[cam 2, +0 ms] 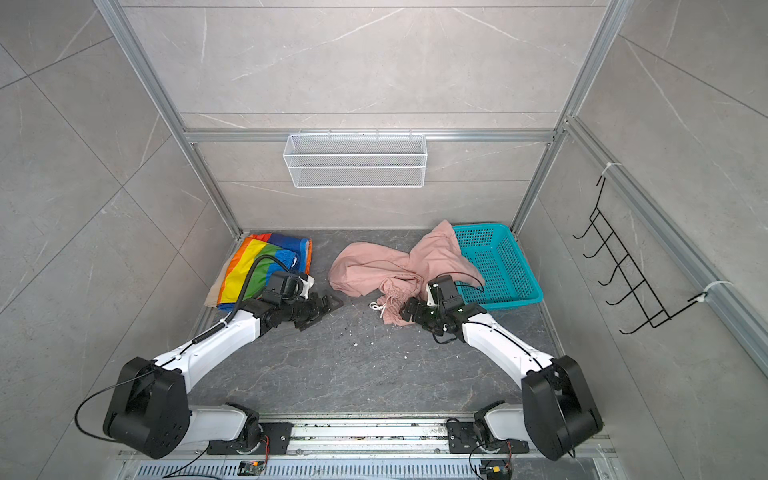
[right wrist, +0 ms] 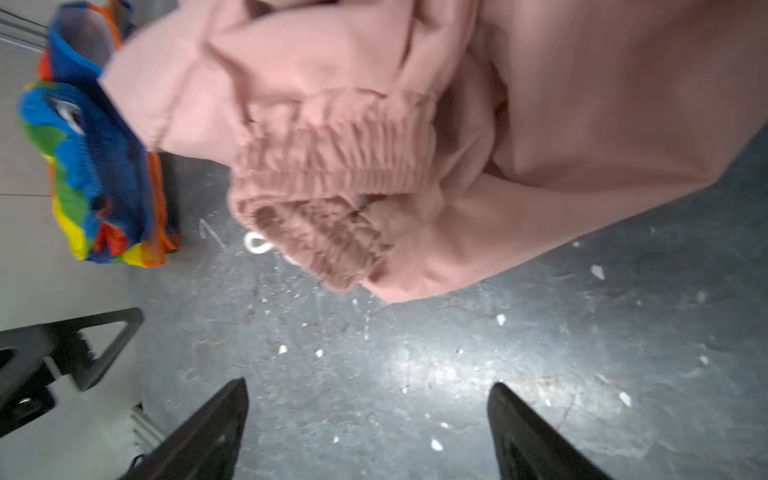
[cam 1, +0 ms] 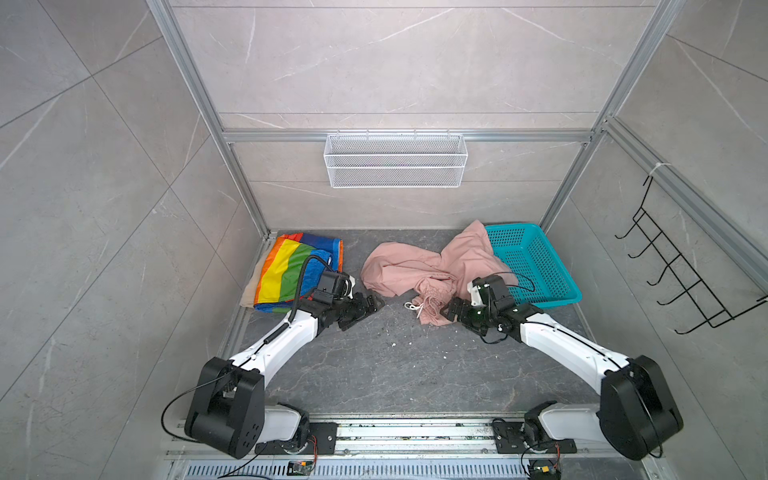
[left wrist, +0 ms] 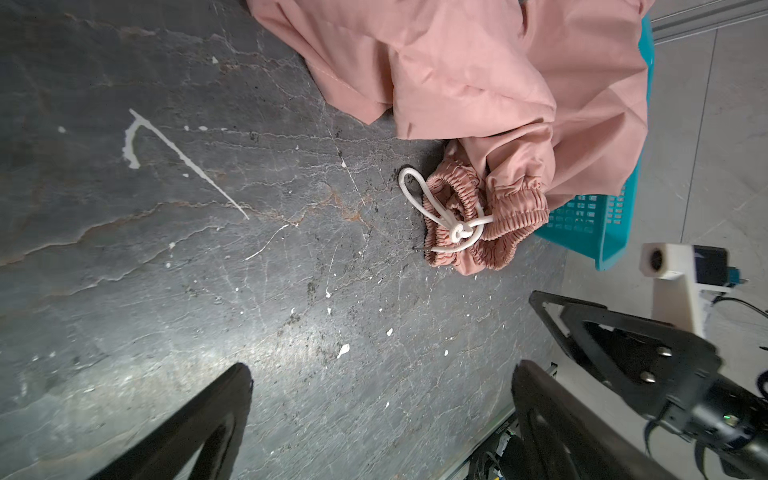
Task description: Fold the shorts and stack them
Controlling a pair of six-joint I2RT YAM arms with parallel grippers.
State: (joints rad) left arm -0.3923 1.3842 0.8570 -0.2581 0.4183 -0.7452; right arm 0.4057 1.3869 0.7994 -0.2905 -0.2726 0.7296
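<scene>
Pink shorts point(right wrist: 457, 124) just beside right claw point(right wrist: 370, 388)

Overhead stereo pair, close wrist views

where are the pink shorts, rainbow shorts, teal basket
dusty pink fabric shorts point(cam 1: 395, 270), a top view, crumpled leg
rainbow-striped shorts point(cam 1: 282, 270), a top view, yellow stripe
teal perforated plastic basket point(cam 1: 536, 270), a top view, mesh floor

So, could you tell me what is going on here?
Two robot arms are folding shorts. The rainbow shorts lie folded on the beige shorts at back left. The pink shorts lie crumpled in the middle, partly over the teal basket. The left gripper and right gripper are open and empty, the right beside the waistband.
</scene>
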